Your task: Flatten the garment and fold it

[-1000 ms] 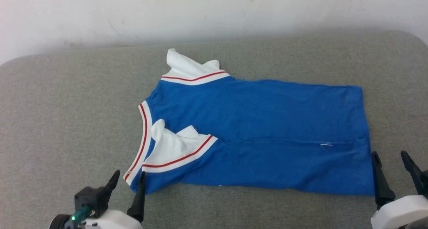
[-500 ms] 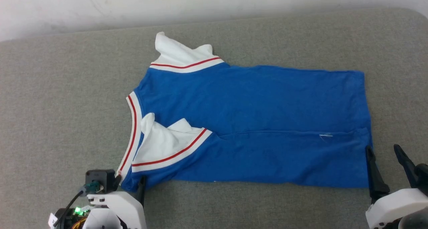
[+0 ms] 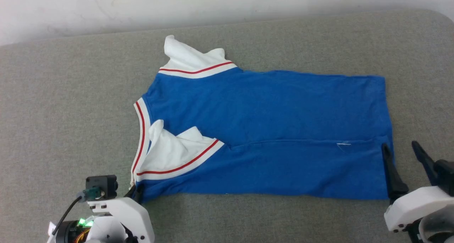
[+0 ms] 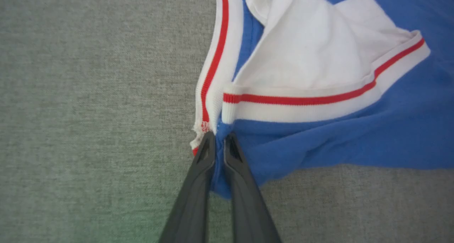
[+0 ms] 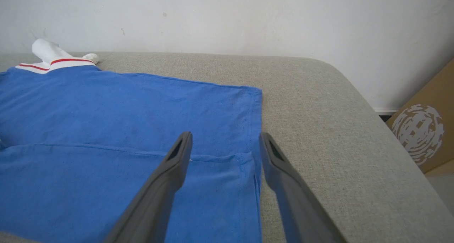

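Note:
The garment (image 3: pixel 269 111), a bright blue T-shirt with white, red-striped sleeves and collar, lies spread sideways on the grey cushion, collar to the left and hem to the right. Its near long edge is folded over, with the near sleeve crumpled on top. My left gripper (image 3: pixel 136 191) is shut on the garment's near-left corner beside the collar band; in the left wrist view the fingers (image 4: pixel 218 134) pinch blue cloth (image 4: pixel 337 140). My right gripper (image 3: pixel 399 145) stands open at the near hem corner. In the right wrist view its fingers (image 5: pixel 225 134) straddle the hem edge of the garment (image 5: pixel 106 108).
The grey cushioned surface (image 3: pixel 71 111) runs back to a white wall (image 3: pixel 212 1), and its rounded right edge drops off just past the hem. A cardboard box (image 5: pixel 422 136) stands on the floor beyond that edge.
The head camera tilted after the first frame. My left gripper went from open to shut on the garment's corner. My right gripper moved slightly forward along the hem, still open.

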You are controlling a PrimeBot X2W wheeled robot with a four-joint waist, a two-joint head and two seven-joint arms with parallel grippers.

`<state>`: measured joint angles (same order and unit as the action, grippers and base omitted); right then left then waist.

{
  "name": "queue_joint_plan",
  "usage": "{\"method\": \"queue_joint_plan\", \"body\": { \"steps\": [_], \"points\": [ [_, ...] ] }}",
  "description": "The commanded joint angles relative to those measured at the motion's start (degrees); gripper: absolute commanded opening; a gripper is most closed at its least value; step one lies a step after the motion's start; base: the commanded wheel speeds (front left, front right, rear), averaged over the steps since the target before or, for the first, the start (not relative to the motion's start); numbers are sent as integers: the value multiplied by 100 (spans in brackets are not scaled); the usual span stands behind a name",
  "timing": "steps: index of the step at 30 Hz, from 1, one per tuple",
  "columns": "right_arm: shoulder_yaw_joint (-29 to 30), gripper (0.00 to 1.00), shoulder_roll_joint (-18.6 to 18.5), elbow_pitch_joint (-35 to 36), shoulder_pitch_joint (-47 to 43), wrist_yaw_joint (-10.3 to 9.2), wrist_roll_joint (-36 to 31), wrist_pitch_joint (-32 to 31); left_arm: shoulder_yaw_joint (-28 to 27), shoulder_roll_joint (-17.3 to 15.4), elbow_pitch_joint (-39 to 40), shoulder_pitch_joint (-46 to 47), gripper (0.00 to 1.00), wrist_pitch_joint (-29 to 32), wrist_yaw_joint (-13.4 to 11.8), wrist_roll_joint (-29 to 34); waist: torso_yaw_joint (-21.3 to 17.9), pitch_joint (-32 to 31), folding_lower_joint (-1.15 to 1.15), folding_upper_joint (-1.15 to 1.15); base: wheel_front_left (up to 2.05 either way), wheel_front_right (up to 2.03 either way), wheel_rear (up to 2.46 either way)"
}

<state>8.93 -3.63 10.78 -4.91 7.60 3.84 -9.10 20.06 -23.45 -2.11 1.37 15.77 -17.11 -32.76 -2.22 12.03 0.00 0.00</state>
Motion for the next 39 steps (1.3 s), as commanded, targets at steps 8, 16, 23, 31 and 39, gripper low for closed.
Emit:
{"method": "queue_joint_plan", "body": {
  "steps": [8,16,23,31,39],
  "points": [
    [283,100,-460,-17,8,-11,371,-761,-314,-7,185,-343,0,-336,-22,-202,-53,9,0,0,0,0,0],
    [529,100,-437,-478,-291,-11,557,-1397,-314,-17,448,-326,0,-410,-33,-187,-10,199,0,0,0,0,0],
    [332,100,-353,-1050,-52,-11,694,-1379,-299,-56,520,-220,0,-402,-24,-164,-28,296,0,0,0,0,0],
    [296,0,-384,-1409,231,-11,766,-1357,-312,-3,501,-143,0,-487,-8,-213,-14,312,0,0,0,0,0],
    [464,0,-453,-1095,229,-11,773,-1322,-458,78,672,-300,0,-496,-25,-486,10,89,0,0,0,0,0]
  ]
}}
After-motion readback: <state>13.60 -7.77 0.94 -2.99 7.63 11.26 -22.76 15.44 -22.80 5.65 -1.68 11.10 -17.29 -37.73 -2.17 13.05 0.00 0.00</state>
